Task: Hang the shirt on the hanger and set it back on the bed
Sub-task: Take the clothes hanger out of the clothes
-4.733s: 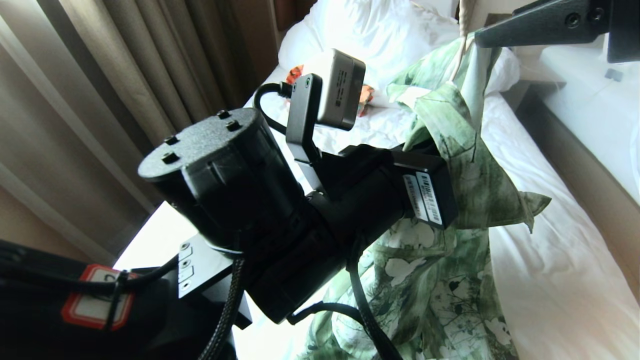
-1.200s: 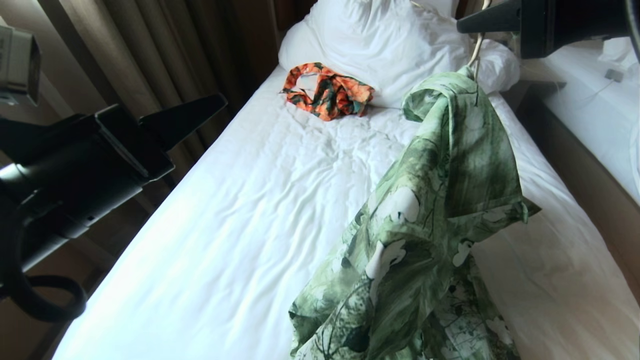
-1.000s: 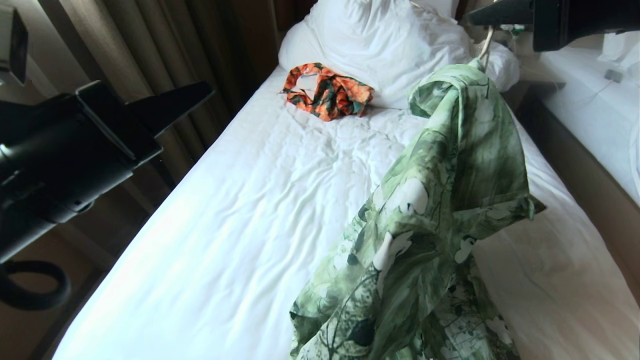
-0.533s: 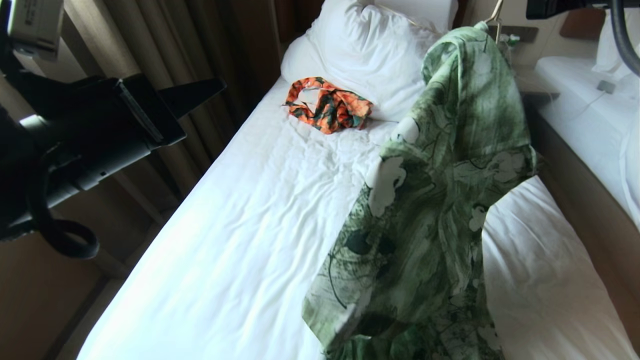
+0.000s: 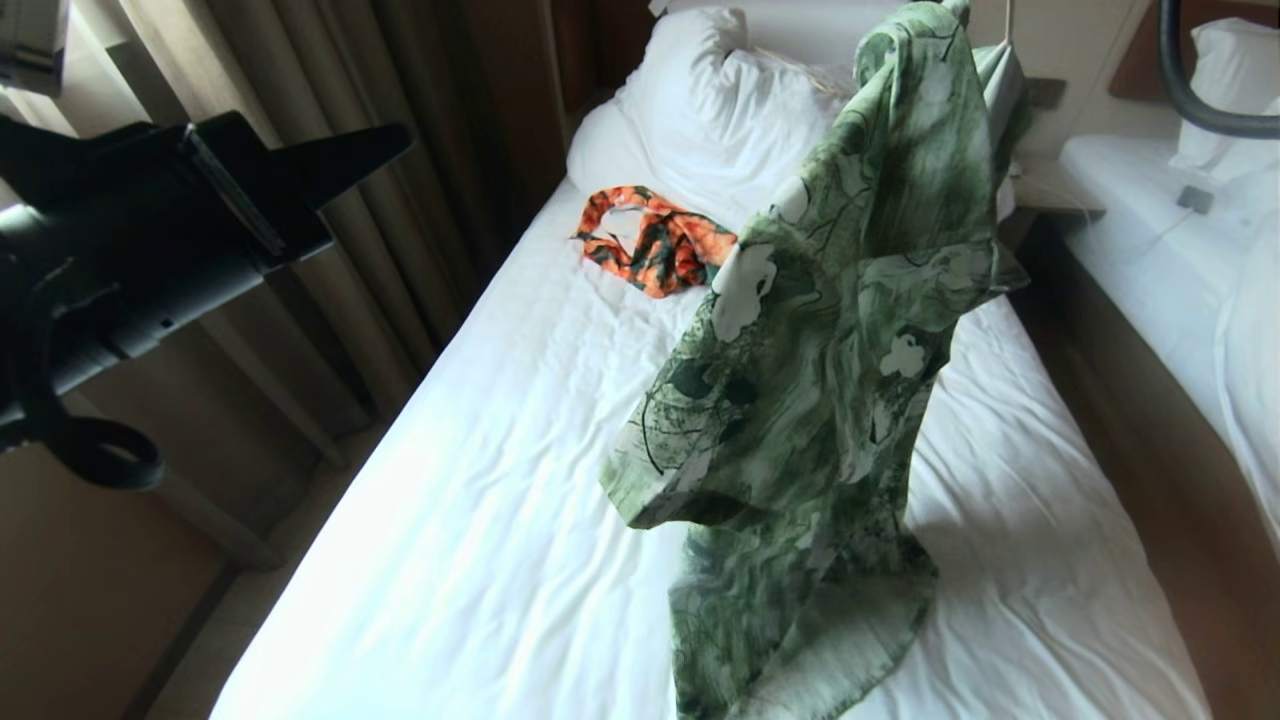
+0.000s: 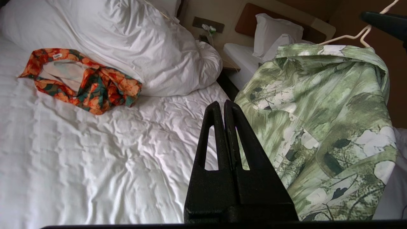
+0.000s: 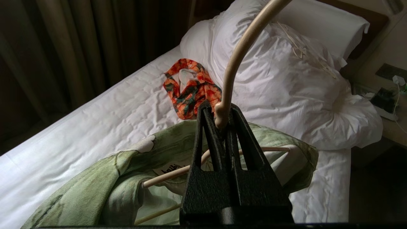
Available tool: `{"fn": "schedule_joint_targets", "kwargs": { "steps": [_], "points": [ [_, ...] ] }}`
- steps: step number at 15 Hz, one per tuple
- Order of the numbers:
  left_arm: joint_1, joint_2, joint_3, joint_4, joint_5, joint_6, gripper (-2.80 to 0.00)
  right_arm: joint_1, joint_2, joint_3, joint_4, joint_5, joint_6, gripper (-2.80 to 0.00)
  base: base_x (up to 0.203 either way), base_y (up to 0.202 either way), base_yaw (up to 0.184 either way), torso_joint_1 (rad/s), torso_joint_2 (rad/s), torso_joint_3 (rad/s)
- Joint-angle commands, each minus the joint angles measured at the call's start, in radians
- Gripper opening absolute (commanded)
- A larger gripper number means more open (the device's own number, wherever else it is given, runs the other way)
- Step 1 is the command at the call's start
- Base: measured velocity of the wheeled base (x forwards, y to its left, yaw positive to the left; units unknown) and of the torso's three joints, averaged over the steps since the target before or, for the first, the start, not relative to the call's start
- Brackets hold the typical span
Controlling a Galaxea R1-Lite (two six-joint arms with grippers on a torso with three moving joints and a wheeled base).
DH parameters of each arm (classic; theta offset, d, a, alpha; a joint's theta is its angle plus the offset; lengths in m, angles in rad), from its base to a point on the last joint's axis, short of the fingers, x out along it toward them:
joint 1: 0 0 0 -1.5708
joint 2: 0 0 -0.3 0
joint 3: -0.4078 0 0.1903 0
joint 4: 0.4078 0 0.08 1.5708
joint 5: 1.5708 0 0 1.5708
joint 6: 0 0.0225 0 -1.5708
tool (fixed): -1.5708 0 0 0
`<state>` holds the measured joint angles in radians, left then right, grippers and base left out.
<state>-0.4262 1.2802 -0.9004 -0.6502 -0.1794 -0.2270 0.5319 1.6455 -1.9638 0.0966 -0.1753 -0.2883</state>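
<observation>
The bed point(image 5: 480, 520) fills most of the head view, its white sheet wrinkled, with a bunched duvet point(image 5: 720, 110) and a pillow point(image 7: 321, 19) at the far end. Dark curtains point(image 5: 420, 150) hang along its left side, and a second white bed point(image 5: 1180, 230) stands to the right.

The shirt point(image 5: 830, 330) hangs in the air over the right half of the bed (only its lower hem looks close to the sheet, and contact cannot be told). It is draped on the hanger point(image 7: 237, 60), whose arms run inside the collar.

An orange patterned garment point(image 5: 655, 240) lies on the sheet just before the duvet, apart from the shirt.

The right hand point(image 7: 222, 119) is clenched on the base of the hanger's hook. The left hand point(image 6: 225, 106) is closed on nothing, raised left of the shirt and clear of it.
</observation>
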Motion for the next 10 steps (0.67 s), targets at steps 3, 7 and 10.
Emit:
{"fn": "schedule_joint_targets", "kwargs": {
  "steps": [3, 7, 10],
  "points": [
    [0.0, -0.013, 0.0, -0.006, 0.0, -0.002, -2.8, -0.003, -0.013, 0.024, 0.001, -0.063, 0.001, -2.8, 0.0, 0.0, 0.0, 0.228, -0.6, -0.371],
    [0.001, -0.019, 0.002, -0.008, 0.003, -0.003, -2.8, -0.009, -0.027, 0.077, -0.02, -0.076, 0.001, -2.8, 0.0, 0.0, 0.0, 0.187, -0.46, -0.278],
    [0.001, -0.021, 0.003, -0.009, 0.003, -0.003, -2.8, -0.012, -0.029, 0.108, -0.054, -0.078, 0.0, -2.8, 0.0, 0.0, 0.0, 0.158, -0.37, -0.219]
  ]
}}
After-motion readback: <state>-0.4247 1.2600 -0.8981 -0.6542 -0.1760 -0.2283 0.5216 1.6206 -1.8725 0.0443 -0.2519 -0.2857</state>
